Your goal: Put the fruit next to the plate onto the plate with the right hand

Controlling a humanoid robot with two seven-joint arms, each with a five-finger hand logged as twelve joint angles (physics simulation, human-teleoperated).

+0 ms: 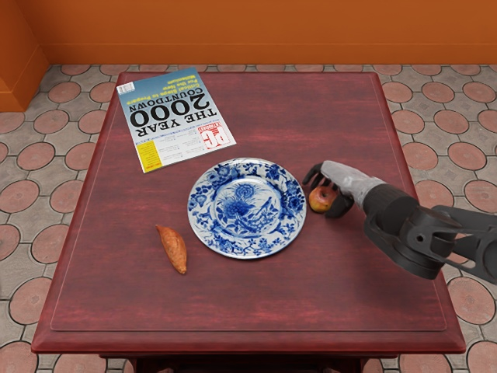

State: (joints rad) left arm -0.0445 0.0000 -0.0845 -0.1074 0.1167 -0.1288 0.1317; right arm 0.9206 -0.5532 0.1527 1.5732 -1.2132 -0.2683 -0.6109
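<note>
A blue-and-white patterned plate (247,207) lies in the middle of the dark red table. Just right of its rim sits a small reddish-yellow fruit (319,200), like an apple. My right hand (323,193) comes in from the right edge and its dark fingers (314,176) curl around the fruit, which still rests on the table beside the plate. An orange sweet potato (172,248) lies left of the plate, near its lower rim.
A magazine (175,116) lies at the table's (311,116) far left corner. My right forearm (411,229) hangs over the right part of the table. Tiled floor surrounds the table.
</note>
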